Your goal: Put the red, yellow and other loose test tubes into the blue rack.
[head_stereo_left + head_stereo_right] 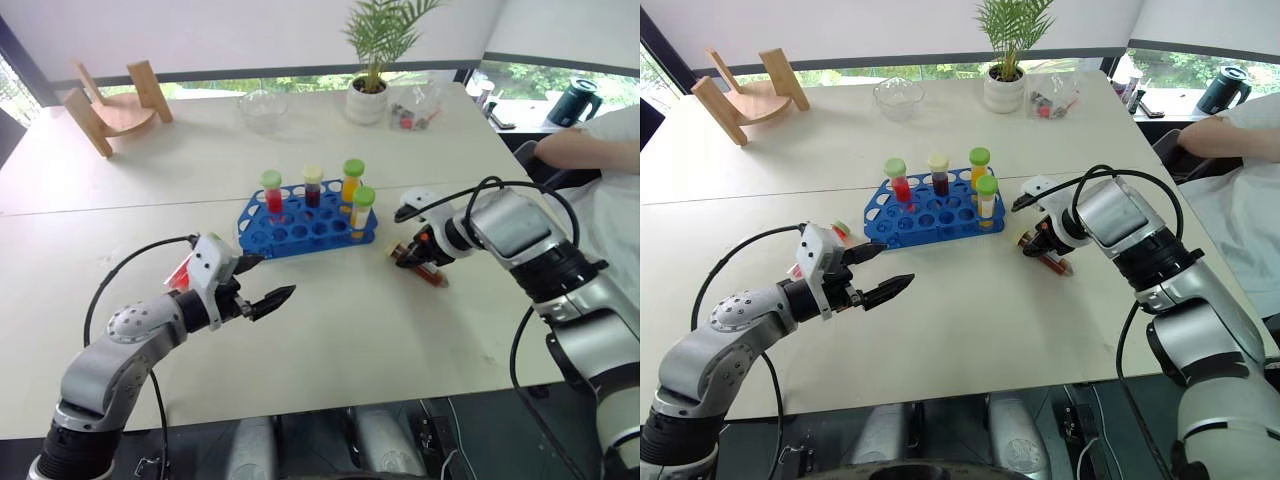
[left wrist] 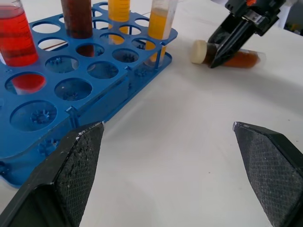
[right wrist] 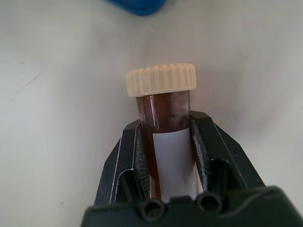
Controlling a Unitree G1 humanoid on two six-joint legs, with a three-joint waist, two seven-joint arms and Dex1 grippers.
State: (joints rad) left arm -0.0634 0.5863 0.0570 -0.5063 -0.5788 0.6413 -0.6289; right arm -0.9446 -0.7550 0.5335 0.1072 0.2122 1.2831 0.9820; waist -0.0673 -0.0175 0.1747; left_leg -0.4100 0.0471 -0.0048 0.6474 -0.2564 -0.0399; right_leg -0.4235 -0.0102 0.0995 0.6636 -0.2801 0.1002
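Observation:
The blue rack stands mid-table and holds a red tube, a dark tube with a cream cap, an orange tube and a yellow tube, all upright. To the right of the rack, a brown tube with a cream cap is held just above the table. My right gripper points down at it and is shut on its body, with the cap sticking out past the fingers. My left gripper hovers open in front of the rack with nothing between its fingers.
At the back of the table are a potted plant, a glass bowl, a clear bag and a wooden stand. A person's arm rests at the far right edge, near a dark kettle.

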